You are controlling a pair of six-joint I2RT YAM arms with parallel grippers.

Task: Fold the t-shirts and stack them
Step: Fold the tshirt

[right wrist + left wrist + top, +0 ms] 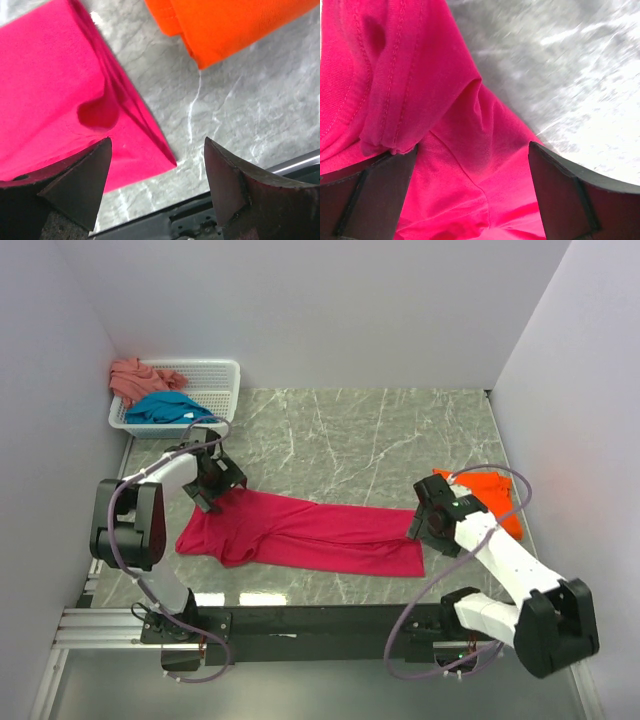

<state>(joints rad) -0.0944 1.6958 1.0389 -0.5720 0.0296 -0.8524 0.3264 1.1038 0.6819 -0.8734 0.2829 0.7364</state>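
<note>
The magenta-red t-shirt (310, 532) lies stretched in a long band across the near middle of the table. My left gripper (212, 483) is open just above its left end, with bunched cloth and a seam (470, 165) between the fingers. My right gripper (425, 520) is open above the shirt's right end; its corner (145, 150) lies between the fingers. The bright orange t-shirt (488, 495) lies folded at the right, also in the right wrist view (235, 25). The teal shirt (165, 407) and the salmon-pink shirt (135, 377) sit in the basket.
The white mesh basket (225, 375) stands at the back left against the wall. White walls close in the left, back and right sides. A black rail (330, 620) runs along the table's near edge, also seen in the right wrist view (165, 220).
</note>
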